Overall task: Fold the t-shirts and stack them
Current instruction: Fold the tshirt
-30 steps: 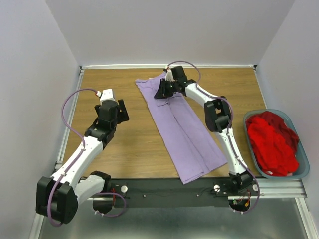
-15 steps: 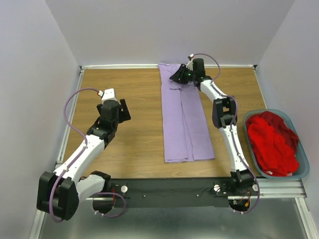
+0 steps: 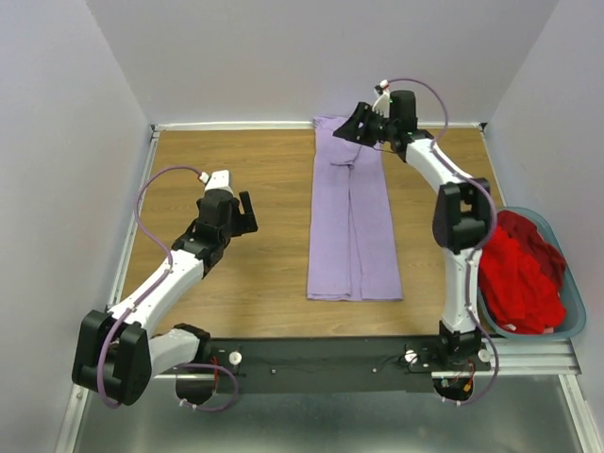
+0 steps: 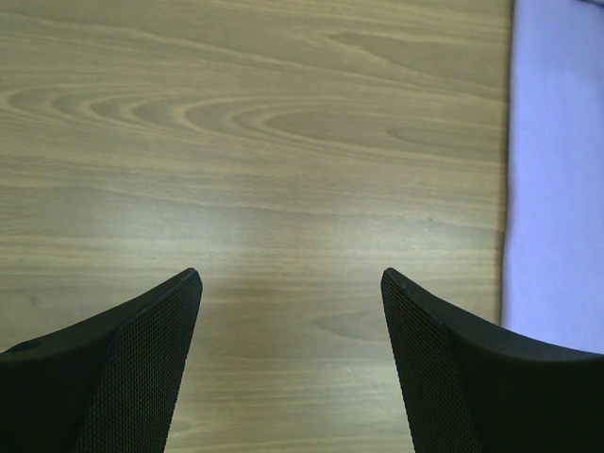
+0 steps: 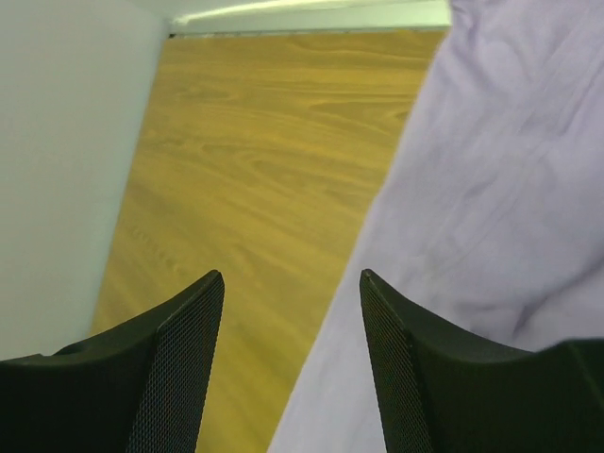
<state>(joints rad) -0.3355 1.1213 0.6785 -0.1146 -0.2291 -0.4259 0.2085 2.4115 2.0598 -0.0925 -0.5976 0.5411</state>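
Note:
The lavender t-shirt (image 3: pixel 349 217) lies folded into a long narrow strip down the middle of the table, its far end touching the back wall. My right gripper (image 3: pixel 361 123) hovers open above that far end; in the right wrist view its jaws (image 5: pixel 291 278) straddle the shirt's left edge (image 5: pixel 491 189) with nothing between them. My left gripper (image 3: pixel 247 212) is open and empty over bare wood left of the shirt; its wrist view (image 4: pixel 291 276) shows the shirt's edge (image 4: pixel 557 170) at the right. The red t-shirt (image 3: pixel 514 264) lies crumpled in the basket.
The teal-grey basket (image 3: pixel 576 326) sits at the table's right edge, near the front. A white wall runs along the back, and the table's left back corner shows in the right wrist view (image 5: pixel 175 38).
My right gripper swung the shirt's far end right and back toward the wall, straightening the slanted shirt into a lengthwise strip. My left gripper shifted slightly right.

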